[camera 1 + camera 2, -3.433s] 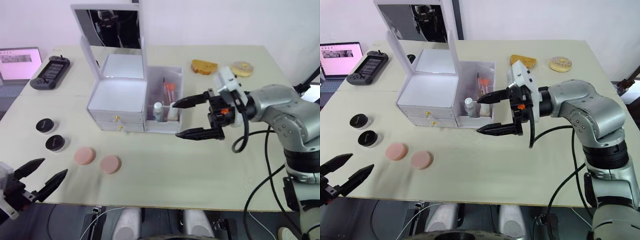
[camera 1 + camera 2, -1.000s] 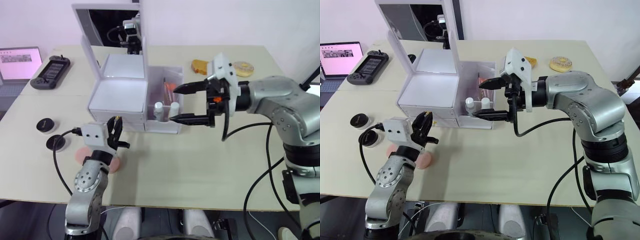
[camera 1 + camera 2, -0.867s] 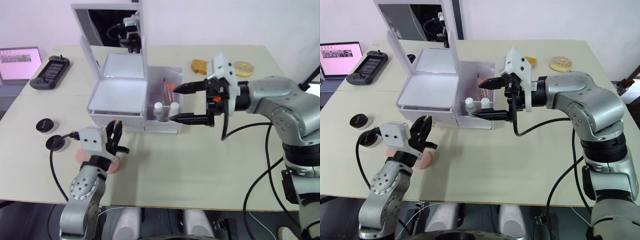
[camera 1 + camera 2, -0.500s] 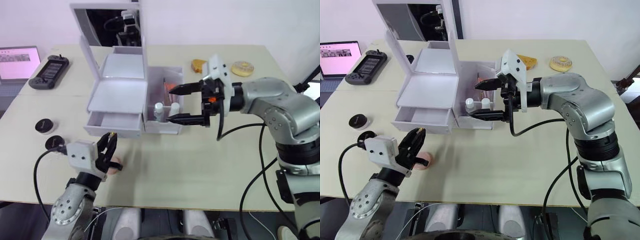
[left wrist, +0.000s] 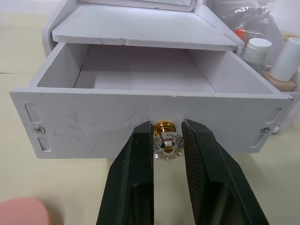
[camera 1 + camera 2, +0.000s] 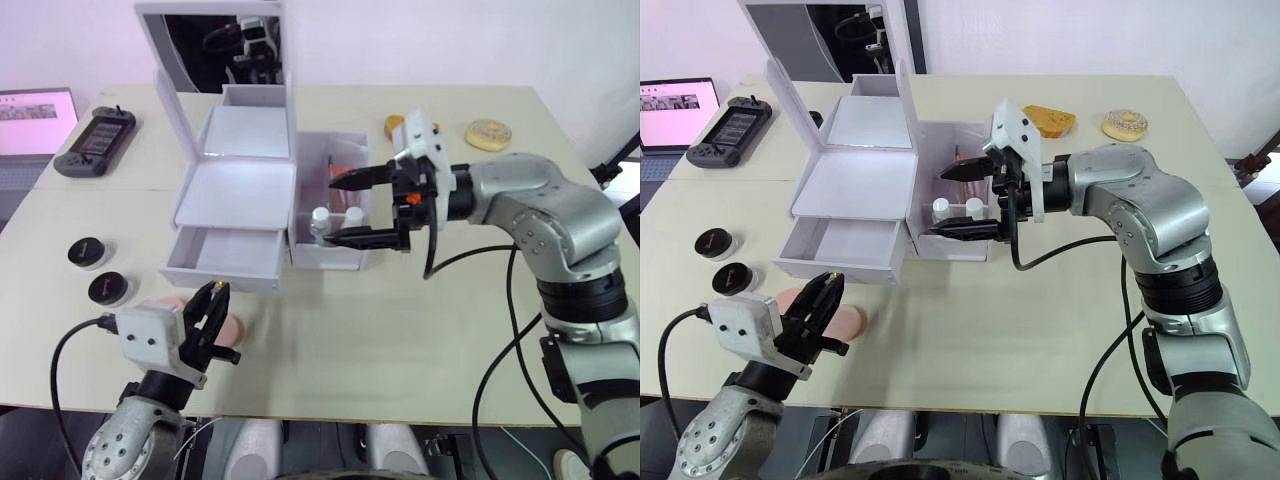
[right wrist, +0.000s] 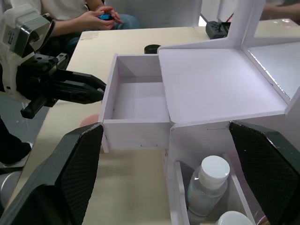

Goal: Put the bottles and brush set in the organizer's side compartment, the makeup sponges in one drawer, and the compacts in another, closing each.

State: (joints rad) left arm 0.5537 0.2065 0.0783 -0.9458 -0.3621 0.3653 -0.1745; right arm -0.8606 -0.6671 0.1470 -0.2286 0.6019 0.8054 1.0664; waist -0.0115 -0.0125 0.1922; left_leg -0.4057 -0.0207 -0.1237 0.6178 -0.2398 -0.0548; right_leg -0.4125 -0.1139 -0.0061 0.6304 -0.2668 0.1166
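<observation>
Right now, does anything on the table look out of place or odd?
A slice of toast and a donut lie bare on the table near the organizer, odd beside makeup. Nothing looks spilled or broken.

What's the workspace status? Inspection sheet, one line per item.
Surface: pale table, seam on the left part.
Job's things: organizer lid up, upper drawer pulled out and empty; two bottles and brush set in the side compartment; two makeup sponges and two compacts on the table.
Clutter: handheld game console, laptop, toast slice, doughnut.
Grippers: left gripper closed on the drawer knob; right gripper open over the side compartment.
Cables: black cables along both arms.
Surroundings: person's hands beyond the table.
</observation>
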